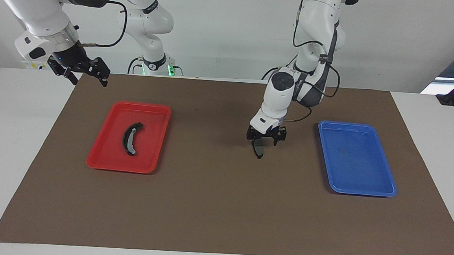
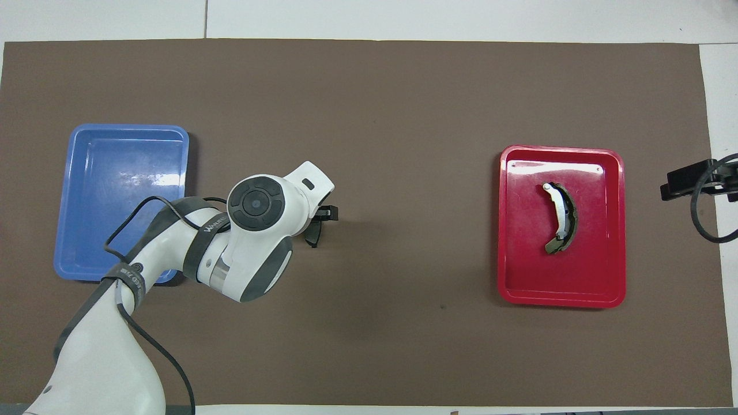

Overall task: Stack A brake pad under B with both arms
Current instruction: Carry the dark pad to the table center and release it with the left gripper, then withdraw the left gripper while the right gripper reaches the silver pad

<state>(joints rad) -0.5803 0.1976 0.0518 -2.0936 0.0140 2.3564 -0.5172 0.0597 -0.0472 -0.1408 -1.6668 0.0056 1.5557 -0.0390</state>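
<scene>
Dark-grey A brake pad [image 1: 258, 149]: under my left hand [image 1: 260, 140], mid-surface.
Left hand: fingers apart; lifting could drag it.
Right hand [image 1: 83, 72]: apart, waiting.
B [image 1: 130, 138]: in red tray [image 1: 103, 157].

The left arm reaches down over the middle of the tabletop, wrist bent steeply, its gripper [image 1: 265, 139] pointing down just above the surface with the fingers spread apart. The right arm waits raised over the tabletop's corner at its own end, nearest the robots, its gripper [image 1: 83, 72] pointing down and spread wide.
</scene>
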